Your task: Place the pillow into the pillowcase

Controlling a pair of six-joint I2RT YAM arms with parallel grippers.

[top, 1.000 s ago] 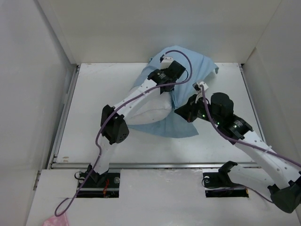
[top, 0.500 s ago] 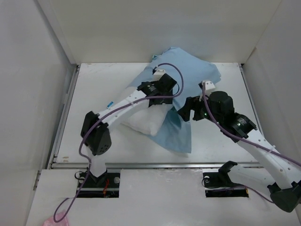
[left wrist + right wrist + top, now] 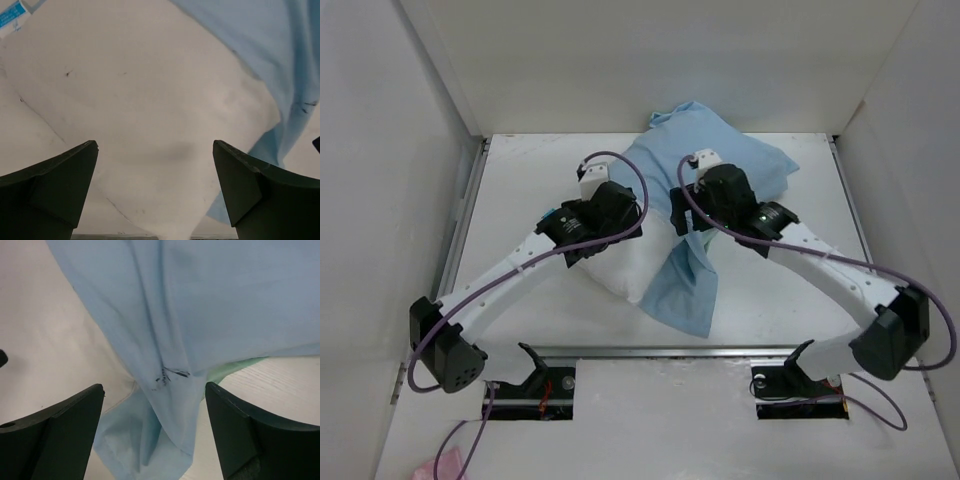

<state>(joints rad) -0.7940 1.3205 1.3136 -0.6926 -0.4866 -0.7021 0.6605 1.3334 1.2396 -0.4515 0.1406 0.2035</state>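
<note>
Both hands had let go and shifted since the earlier view. We found the left hand (image 3: pixel 154 150) drawn back from the far side toward the middle of the counter (image 3: pixel 510 300), and the right hand (image 3: pixel 154 390) lowered and moved slightly toward the back wall beside it. Each stood with jaws spread wide and nothing between them. The pillow (image 3: pixel 140 100) lay aslant at the counter's centre, its far end plump inside the pillowcase (image 3: pixel 745 165) and its near white end bare, with the blue tag (image 3: pixel 12 15) at its left edge. A loose flap (image 3: pixel 685 290) of the case trailed over the pillow's right side onto the counter.

We judged the step in hand to be a regrasp of the case's open hem, to draw it farther over the bare end. Done well, each hand would pinch blue cloth alone, one at either side of the opening, and pull toward the near edge while the pillow was kept from sliding along. The left hand hung over white fabric only, so it would have to go right to reach the hem. Open counter lay to the left and near. The back wall (image 3: pixel 650 70) stood close behind the covered end, and the rail (image 3: pixel 650 350) bounded the near side.
</note>
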